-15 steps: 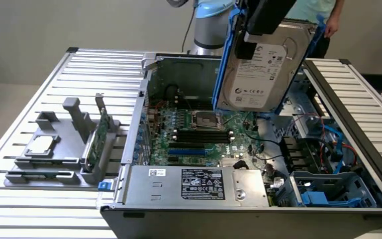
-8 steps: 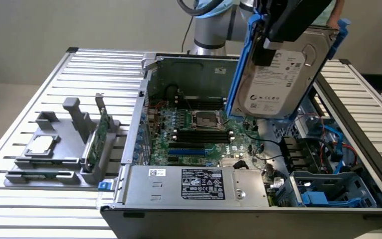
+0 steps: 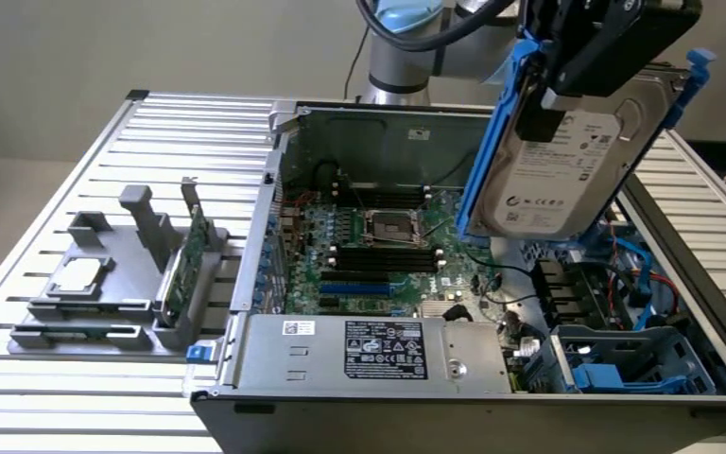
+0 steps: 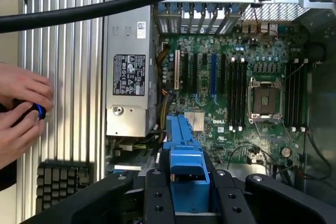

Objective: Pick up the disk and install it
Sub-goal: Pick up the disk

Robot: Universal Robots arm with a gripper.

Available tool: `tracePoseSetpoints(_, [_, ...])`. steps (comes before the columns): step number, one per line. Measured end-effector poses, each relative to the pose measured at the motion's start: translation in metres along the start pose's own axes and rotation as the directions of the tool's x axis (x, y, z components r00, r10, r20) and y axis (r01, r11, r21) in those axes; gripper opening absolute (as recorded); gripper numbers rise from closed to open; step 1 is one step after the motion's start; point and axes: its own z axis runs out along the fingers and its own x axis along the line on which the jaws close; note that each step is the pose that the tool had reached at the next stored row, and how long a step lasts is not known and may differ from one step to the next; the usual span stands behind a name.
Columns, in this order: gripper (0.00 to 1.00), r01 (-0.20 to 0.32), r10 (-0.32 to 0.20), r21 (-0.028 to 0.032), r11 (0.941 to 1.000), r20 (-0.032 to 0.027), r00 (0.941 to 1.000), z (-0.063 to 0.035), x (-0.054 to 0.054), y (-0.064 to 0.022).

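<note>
The disk (image 3: 562, 165), a silver-grey hard drive with a white label and blue carrier rails, hangs tilted, nearly on edge, above the open computer case (image 3: 464, 284). My black gripper (image 3: 562, 90) is shut on its upper part, high at the exterior view's right. In the wrist view the disk's blue rail (image 4: 184, 150) runs between my black fingers (image 4: 157, 198), with the motherboard (image 4: 236, 77) below it.
A grey fixture (image 3: 98, 293) on the slatted table holds a small silver processor chip (image 3: 79, 274) and an upright green circuit card (image 3: 193, 255). The case contains the power supply (image 3: 363, 348) and a blue-lined drive bay (image 3: 622, 364). A person's hands (image 4: 21, 114) hold a small black-and-blue object beside the case.
</note>
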Motion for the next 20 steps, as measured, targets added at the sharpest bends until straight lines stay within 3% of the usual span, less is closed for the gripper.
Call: tracePoseSetpoints(20, [0.32,0.001,-0.001,-0.0030,1.0000,0.0047,1.0000,-0.0012,0.046,-0.0467])
